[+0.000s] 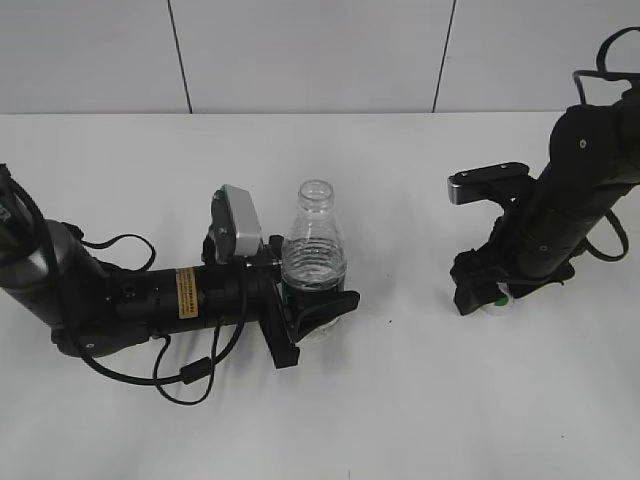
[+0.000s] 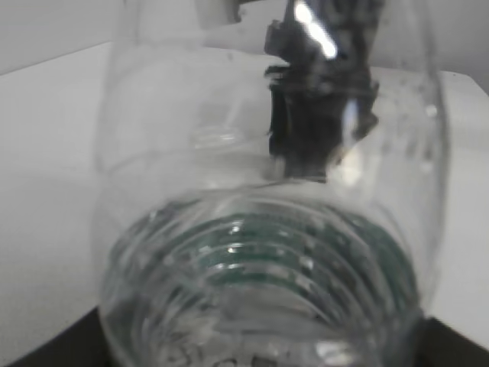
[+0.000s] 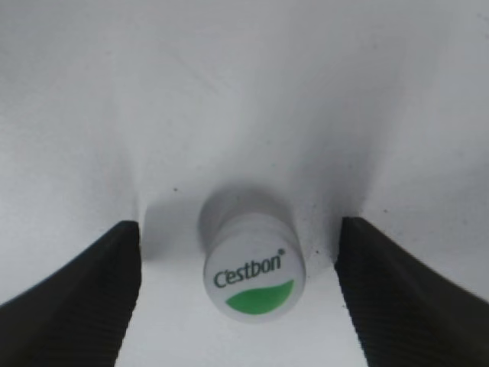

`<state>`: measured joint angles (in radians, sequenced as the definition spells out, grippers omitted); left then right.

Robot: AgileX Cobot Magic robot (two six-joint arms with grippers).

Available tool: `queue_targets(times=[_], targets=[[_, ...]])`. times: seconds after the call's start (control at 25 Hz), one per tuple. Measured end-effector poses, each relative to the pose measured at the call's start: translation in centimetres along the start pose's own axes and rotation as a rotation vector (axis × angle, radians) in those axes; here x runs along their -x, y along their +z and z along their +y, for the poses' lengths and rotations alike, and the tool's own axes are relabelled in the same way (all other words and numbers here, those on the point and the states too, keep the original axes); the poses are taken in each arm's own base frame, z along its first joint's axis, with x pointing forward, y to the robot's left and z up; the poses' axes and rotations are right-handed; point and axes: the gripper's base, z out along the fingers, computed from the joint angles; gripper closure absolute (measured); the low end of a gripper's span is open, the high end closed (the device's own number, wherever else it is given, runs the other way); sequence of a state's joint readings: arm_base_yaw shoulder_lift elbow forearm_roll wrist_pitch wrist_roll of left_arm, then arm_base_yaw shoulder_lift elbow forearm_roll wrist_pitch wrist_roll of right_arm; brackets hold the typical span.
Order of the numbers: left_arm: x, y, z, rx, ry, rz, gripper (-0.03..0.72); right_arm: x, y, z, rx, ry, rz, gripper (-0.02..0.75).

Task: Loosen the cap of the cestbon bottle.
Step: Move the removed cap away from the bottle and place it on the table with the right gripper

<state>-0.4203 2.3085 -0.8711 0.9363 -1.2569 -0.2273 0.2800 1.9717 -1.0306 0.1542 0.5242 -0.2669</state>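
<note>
Left hand point(image 1: 318, 305) clamped around the uncapped Cestbon bottle point(image 1: 313, 252) standing upright on the white worktop point(image 1: 400, 400), right hand point(image 3: 241, 294) lowered to the worktop, fingers point(image 3: 84, 290) spread, Cestbon cap point(image 3: 254, 277) between them untouched

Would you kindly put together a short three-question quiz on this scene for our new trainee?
1. True or false: the cap is screwed on the cestbon bottle.
2. Which claw has the bottle between its fingers? A) left claw B) right claw C) neither
3. Fill in: in the right wrist view the cap stands on the white table, between the right claw's two open ____.

Key:
1. False; the bottle's neck is open and the cap is on the table by the right claw.
2. A.
3. Fingers; neither touches the cap.
</note>
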Motion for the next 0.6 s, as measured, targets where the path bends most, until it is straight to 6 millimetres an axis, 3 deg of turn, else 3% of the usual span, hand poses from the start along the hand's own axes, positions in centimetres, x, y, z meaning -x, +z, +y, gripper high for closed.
queue_targets(times=[0.32,0.6], targets=[[0.02,0.00,0.08,0.009,-0.006,-0.002,0.285,0.05,-0.01,0.00,0.000,0.000,-0.003,0.151],[-0.35,-0.02,0.34,0.041,-0.056,0.033,0.141,0.02,-0.01,0.02,0.002,0.001,0.000,0.151]])
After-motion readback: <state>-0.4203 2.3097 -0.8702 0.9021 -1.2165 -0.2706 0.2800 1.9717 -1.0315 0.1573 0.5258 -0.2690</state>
